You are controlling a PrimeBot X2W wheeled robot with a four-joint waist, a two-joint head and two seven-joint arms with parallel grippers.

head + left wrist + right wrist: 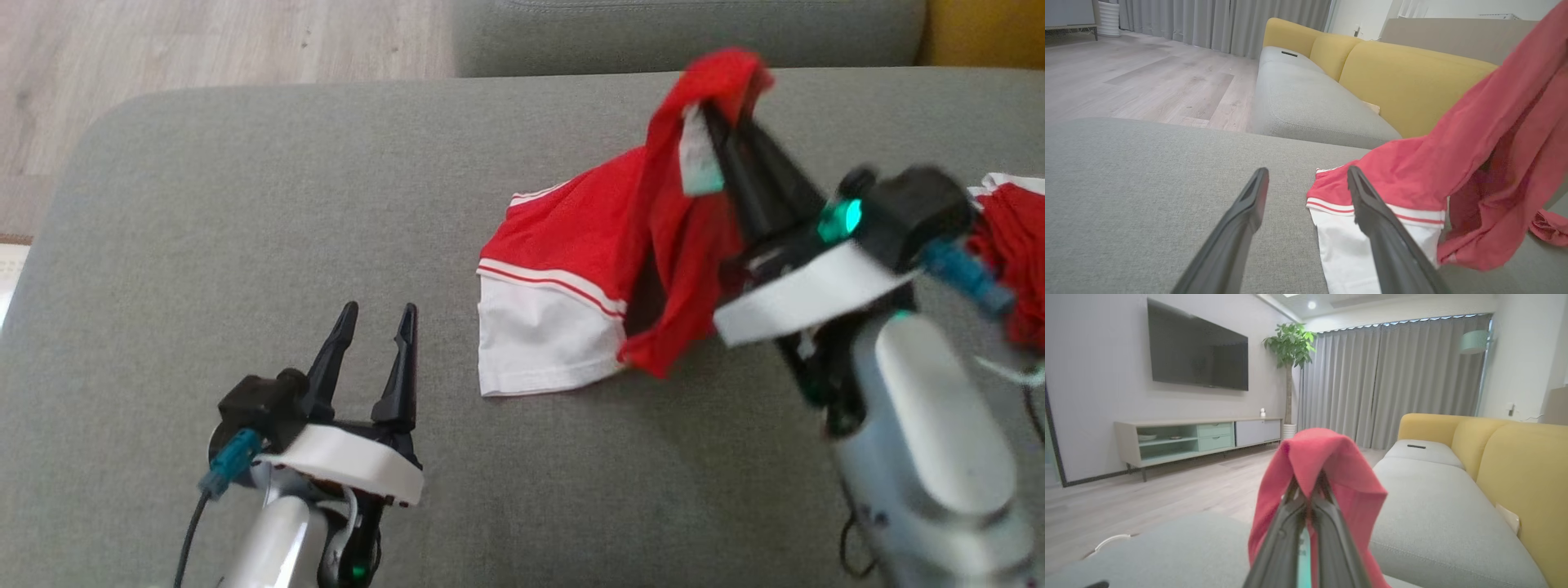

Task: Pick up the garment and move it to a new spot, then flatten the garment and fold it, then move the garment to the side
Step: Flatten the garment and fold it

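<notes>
We see our left gripper (380, 309), at seven o'clock in the head view, as two long black tapered fingers (398, 367) set in a curved white collar (351, 461), with a black block (257, 404), a teal plug (233, 461) and a dark cable (186, 539) beside it. Our right gripper (722, 122), at three o'clock, is built alike, with a green light (845, 219) and a silver-grey forearm (939, 425).

Garment (571, 237): was red, with a white panel at its near left edge (bordered by thin red and white stripes). Seat cushion (245, 204): was plain grey. Sofa back (1404, 77): was mustard yellow. Floor (163, 41), far left: was pale wood grain. Curtains (1372, 375): were grey.
</notes>
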